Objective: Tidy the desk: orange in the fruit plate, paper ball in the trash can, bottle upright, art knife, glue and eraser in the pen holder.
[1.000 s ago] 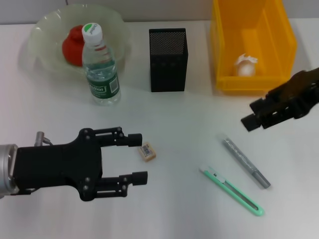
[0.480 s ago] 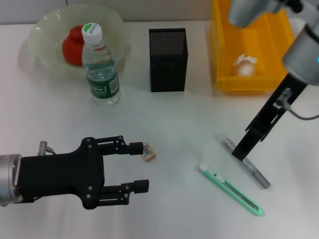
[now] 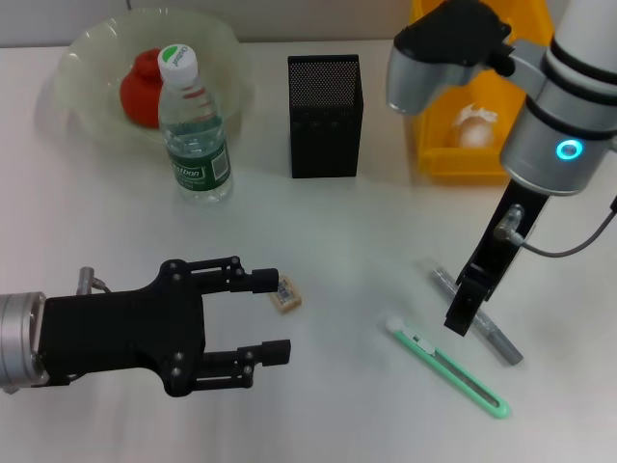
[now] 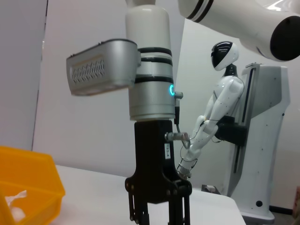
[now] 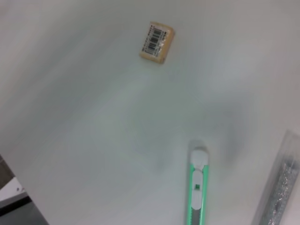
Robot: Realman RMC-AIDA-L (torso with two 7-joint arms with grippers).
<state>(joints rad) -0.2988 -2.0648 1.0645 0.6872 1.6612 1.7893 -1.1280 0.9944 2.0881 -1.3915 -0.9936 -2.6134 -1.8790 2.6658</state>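
The beige eraser (image 3: 286,293) (image 5: 157,42) lies just past the upper fingertip of my open left gripper (image 3: 276,315), untouched. My right gripper (image 3: 461,318) (image 4: 159,218) points straight down, open, low over the table between the grey glue (image 3: 496,338) (image 5: 281,187) and the mint-green art knife (image 3: 453,371) (image 5: 197,187). The orange (image 3: 143,87) sits in the fruit plate (image 3: 87,58). The bottle (image 3: 195,135) stands upright in front of the plate. The paper ball (image 3: 472,127) rests inside the yellow trash can (image 3: 434,106). The black pen holder (image 3: 325,116) stands at back centre.
The right arm's silver and white links (image 3: 453,58) hang over the trash can and hide part of it. Bare white tabletop (image 3: 366,251) lies between the two grippers.
The right arm swung in from beside the trash can and now stands vertical, gripper lowered over the glue and art knife. The left gripper barely moved.
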